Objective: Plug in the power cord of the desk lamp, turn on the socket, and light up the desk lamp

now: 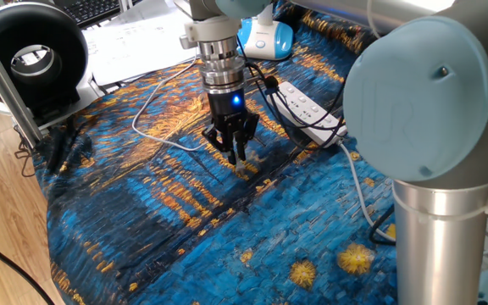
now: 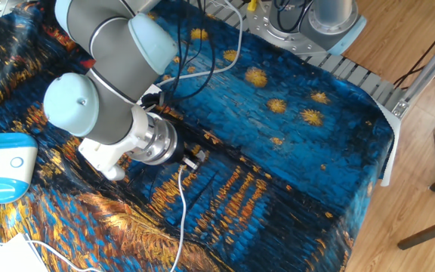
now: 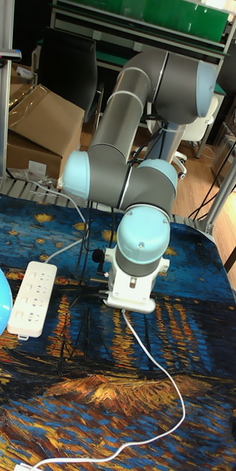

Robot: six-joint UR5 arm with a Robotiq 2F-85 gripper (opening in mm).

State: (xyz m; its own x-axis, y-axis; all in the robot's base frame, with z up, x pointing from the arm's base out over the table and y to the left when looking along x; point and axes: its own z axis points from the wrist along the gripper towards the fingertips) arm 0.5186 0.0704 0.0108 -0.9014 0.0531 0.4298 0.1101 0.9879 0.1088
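Plug-in step: gripper (image 1: 238, 152) clamped on the power cord (image 2: 180, 198) plug end, low over the cloth left of the socket (image 1: 310, 105); next, carry plug right, align with outlet.

White socket (image 3: 32, 296) flat — cord (image 3: 159, 379) trailing
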